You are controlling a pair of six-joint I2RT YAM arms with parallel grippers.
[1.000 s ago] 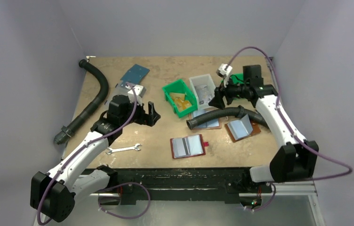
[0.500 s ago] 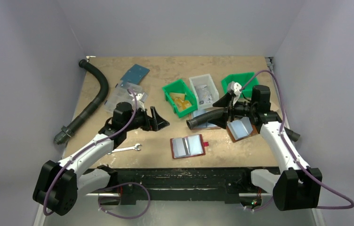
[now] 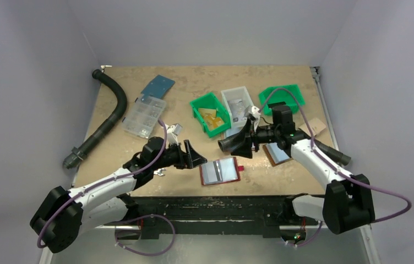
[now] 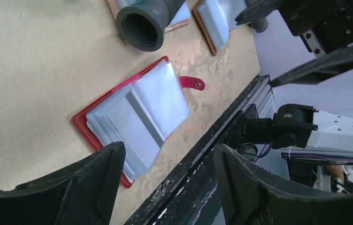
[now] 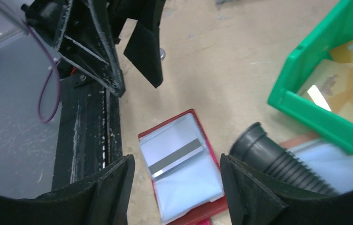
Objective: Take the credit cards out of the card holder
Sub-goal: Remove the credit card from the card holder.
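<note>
The card holder lies open and flat near the table's front edge, dark red with pale blue-grey pockets and a red tab. A pale credit card with a grey stripe sits in a pocket; it also shows in the right wrist view. My left gripper is open and empty just left of the holder. My right gripper is open and empty, above and behind the holder's right edge, and the holder shows between its fingers. No card lies outside the holder.
A black ribbed hose end lies just behind the holder, over brown folders. Behind it are a green bin with yellow-orange bits, a clear bin and another green bin. A clear organiser box sits back left. The black front rail runs close by.
Both arms have swung in towards the card holder: the left gripper moved right and forward, the right gripper moved left and forward from the bins. Both stayed open.
</note>
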